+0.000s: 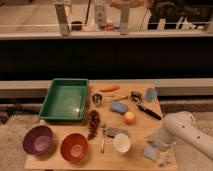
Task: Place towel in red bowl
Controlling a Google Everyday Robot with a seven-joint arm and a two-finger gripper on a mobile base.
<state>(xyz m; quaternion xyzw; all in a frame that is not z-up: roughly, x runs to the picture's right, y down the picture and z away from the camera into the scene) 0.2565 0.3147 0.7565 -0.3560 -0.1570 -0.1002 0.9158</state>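
Note:
The red bowl [74, 146] stands empty at the front of the wooden table [135, 162], left of centre. My gripper [156, 151] is low over the table's front right corner, at the end of the white arm [182, 131] that comes in from the right. A pale blue, cloth-like thing [149, 152] that may be the towel lies right at the gripper; whether it is held is unclear. The gripper is well to the right of the red bowl, with a white cup [121, 143] between them.
A purple bowl [38, 139] sits left of the red bowl and a green tray [65, 99] behind them. Grapes [93, 122], a fork [103, 137], a grey pad [116, 132], an orange [129, 117], a blue sponge [118, 107], a carrot [109, 88] and a black tool [149, 111] fill the middle.

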